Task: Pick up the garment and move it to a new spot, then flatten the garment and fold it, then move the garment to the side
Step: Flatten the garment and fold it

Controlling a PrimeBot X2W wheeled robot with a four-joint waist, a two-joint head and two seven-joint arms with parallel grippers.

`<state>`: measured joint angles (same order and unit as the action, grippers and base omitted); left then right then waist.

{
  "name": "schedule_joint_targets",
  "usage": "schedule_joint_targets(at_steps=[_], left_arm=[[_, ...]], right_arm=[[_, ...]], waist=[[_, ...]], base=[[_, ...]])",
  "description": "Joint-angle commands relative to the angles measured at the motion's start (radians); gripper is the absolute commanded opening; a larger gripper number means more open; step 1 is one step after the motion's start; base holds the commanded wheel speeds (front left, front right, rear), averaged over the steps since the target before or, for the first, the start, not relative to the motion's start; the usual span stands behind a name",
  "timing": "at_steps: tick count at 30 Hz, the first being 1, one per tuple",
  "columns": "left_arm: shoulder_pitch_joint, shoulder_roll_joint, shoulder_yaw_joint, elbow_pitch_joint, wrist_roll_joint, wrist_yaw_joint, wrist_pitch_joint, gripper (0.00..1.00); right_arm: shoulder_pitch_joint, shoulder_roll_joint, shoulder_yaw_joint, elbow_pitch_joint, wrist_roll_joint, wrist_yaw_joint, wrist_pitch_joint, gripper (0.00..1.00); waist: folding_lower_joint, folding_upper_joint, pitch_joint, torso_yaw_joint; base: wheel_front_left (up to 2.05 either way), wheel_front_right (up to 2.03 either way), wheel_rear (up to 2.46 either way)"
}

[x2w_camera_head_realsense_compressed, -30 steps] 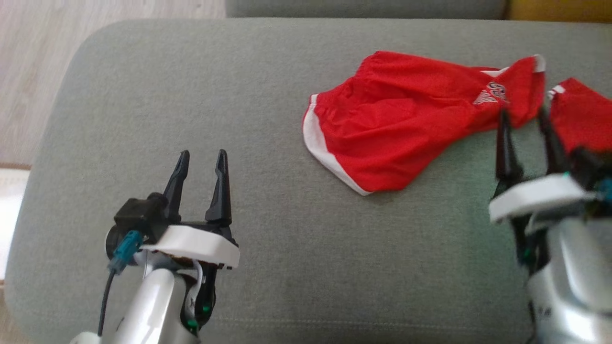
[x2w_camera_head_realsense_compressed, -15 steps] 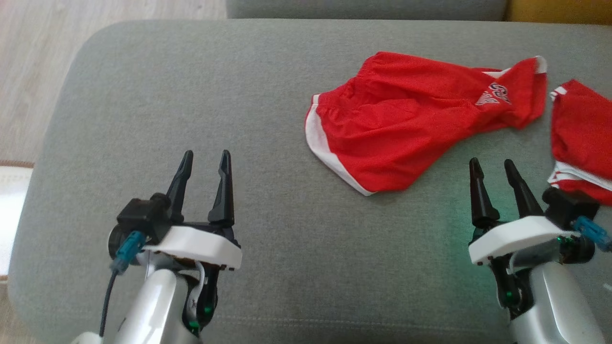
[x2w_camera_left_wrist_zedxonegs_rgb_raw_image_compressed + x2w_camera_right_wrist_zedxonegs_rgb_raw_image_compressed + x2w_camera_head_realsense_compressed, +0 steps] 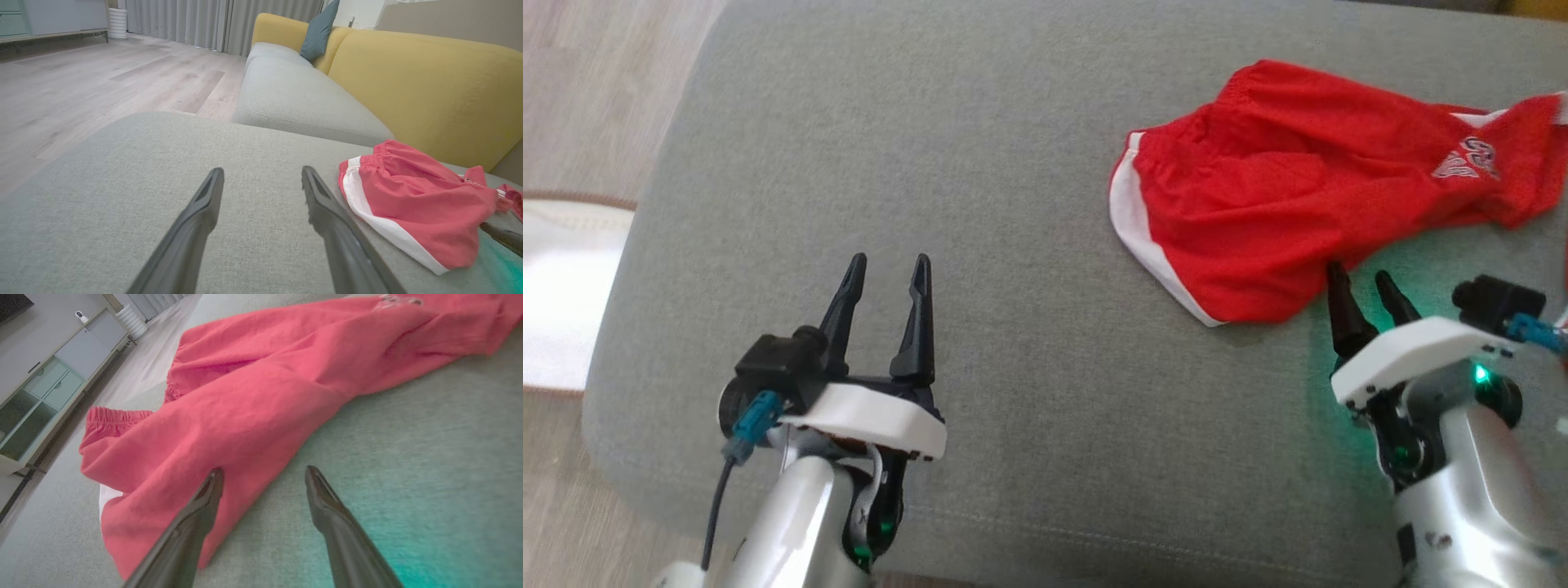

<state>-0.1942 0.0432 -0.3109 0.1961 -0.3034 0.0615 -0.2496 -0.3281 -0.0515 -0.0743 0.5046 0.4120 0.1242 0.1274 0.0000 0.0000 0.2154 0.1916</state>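
so the red fabric shorts with white trim (image 3: 1282, 188) are lying crumpled on the grey fabric cushion (image 3: 1013, 163), sitting toward its far right side in the head view with the white-trimmed edge facing left. a small white printed logo (image 3: 1466, 159) is showing on the right part of the fabric, and a few folds are bunching up across the middle

the right end effector (image 3: 1357, 271) is hovering right at the near edge of the shorts with its two dark fingers standing apart. from its own wrist camera one finger is crossing over the red cloth while the other is sitting over bare cushion, and i can't tell whether the tip is touching the fabric. a green glow (image 3: 1327, 347) is spilling onto the cushion next to it

the left end effector (image 3: 889, 260) is hanging over the bare left half of the cushion, well apart from the shorts, fingers also spread and gripping nothing

in the left wrist view a mustard yellow sofa backrest (image 3: 429, 81) is rising behind the shorts with a teal pillow (image 3: 320, 30) leaning on it further along, and pale wood floor (image 3: 81, 73) is stretching off to the side. a white rug (image 3: 564, 302) is peeking in beside the cushion in the head view
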Motion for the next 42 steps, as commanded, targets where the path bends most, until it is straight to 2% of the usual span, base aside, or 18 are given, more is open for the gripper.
schedule_joint_targets(at_steps=[1, 3, 4, 5, 11, 17, 23, 24, 28, 31, 33, 34, 35, 36, 42], left_arm=[[-0.048, 0.007, 0.027, -0.031, -0.007, 0.000, -0.012, 1.00], [-0.050, 0.007, 0.025, -0.030, -0.008, 0.001, -0.012, 1.00], [-0.051, 0.007, 0.024, -0.029, -0.008, 0.001, -0.012, 1.00], [-0.051, 0.007, 0.024, -0.028, -0.007, 0.001, -0.012, 1.00], [-0.044, 0.007, 0.035, -0.021, 0.000, 0.004, -0.012, 1.00], [-0.024, 0.007, 0.044, -0.020, 0.002, 0.000, -0.012, 1.00], [-0.001, 0.007, 0.039, -0.022, -0.005, 0.003, -0.012, 1.00], [-0.001, 0.007, 0.039, -0.022, -0.005, 0.003, -0.012, 1.00], [0.004, 0.007, 0.028, -0.027, -0.011, 0.007, -0.012, 1.00], [0.002, 0.007, 0.018, -0.029, -0.019, 0.007, -0.012, 1.00], [-0.002, 0.007, 0.011, -0.029, -0.023, 0.008, -0.012, 1.00], [-0.005, 0.007, 0.009, -0.029, -0.025, 0.009, -0.012, 1.00], [-0.007, 0.007, 0.009, -0.030, -0.027, 0.010, -0.012, 1.00], [-0.010, 0.007, 0.008, -0.031, -0.028, 0.010, -0.012, 1.00], [-0.019, 0.007, 0.019, -0.038, -0.028, 0.014, -0.012, 1.00]], right_arm=[[-0.050, 0.001, 0.022, -0.016, 0.007, 0.007, 0.003, 1.00], [-0.072, 0.001, 0.028, 0.007, 0.017, 0.007, 0.003, 1.00], [-0.082, 0.001, 0.030, 0.016, 0.015, 0.007, -0.002, 0.32], [-0.091, 0.001, 0.031, 0.024, 0.010, 0.007, -0.009, 0.00], [-0.109, -0.004, 0.018, 0.038, -0.039, 0.007, -0.053, 0.00], [-0.061, -0.028, -0.028, -0.035, -0.099, 0.007, -0.046, 0.00], [0.024, -0.065, -0.092, -0.220, -0.198, 0.007, 0.057, 0.00], [0.024, -0.065, -0.092, -0.220, -0.198, 0.007, 0.057, 0.00], [0.048, -0.081, -0.108, -0.364, -0.277, 0.007, 0.148, 0.00], [0.042, -0.057, -0.111, -0.424, -0.291, 0.007, 0.207, 0.00], [0.039, -0.045, -0.079, -0.446, -0.284, 0.007, 0.219, 0.00], [0.039, -0.037, -0.067, -0.451, -0.268, 0.007, 0.216, 0.26], [0.039, -0.032, -0.056, -0.455, -0.259, 0.007, 0.204, 0.76], [0.039, -0.030, -0.045, -0.458, -0.257, 0.007, 0.185, 1.00], [0.056, -0.035, 0.052, -0.460, -0.253, 0.007, -0.002, 1.00]], waist=[[0.0000, 0.0000, 0.016, 0.017], [0.0000, 0.0000, 0.020, 0.023], [0.0000, 0.0000, 0.021, 0.025], [0.0000, 0.0000, 0.020, 0.026], [0.0000, 0.0000, -0.003, 0.008], [0.0000, 0.0000, -0.053, -0.039], [0.0000, 0.0000, -0.102, -0.076], [0.0000, 0.0000, -0.102, -0.076], [0.0000, 0.0000, -0.108, -0.074], [0.0000, 0.0000, -0.102, -0.058], [0.0000, 0.0000, -0.095, -0.042], [0.0000, 0.0000, -0.091, -0.034], [0.0000, 0.0000, -0.087, -0.028], [0.0000, 0.0000, -0.083, -0.021], [0.0000, 0.0000, -0.075, -0.006]], base=[[0.00, 0.00, 0.00], [0.00, 0.00, 0.00], [0.00, 0.00, 0.00], [0.00, 0.00, 0.00], [0.00, 0.00, 0.00], [0.00, 0.00, 0.00], [0.00, 0.00, 0.00], [0.00, 0.00, 0.00], [0.00, 0.00, 0.00], [0.00, 0.00, 0.00], [0.00, 0.00, 0.00], [0.00, 0.00, 0.00], [0.00, 0.00, 0.00], [0.00, 0.00, 0.00], [0.00, 0.00, 0.00]])
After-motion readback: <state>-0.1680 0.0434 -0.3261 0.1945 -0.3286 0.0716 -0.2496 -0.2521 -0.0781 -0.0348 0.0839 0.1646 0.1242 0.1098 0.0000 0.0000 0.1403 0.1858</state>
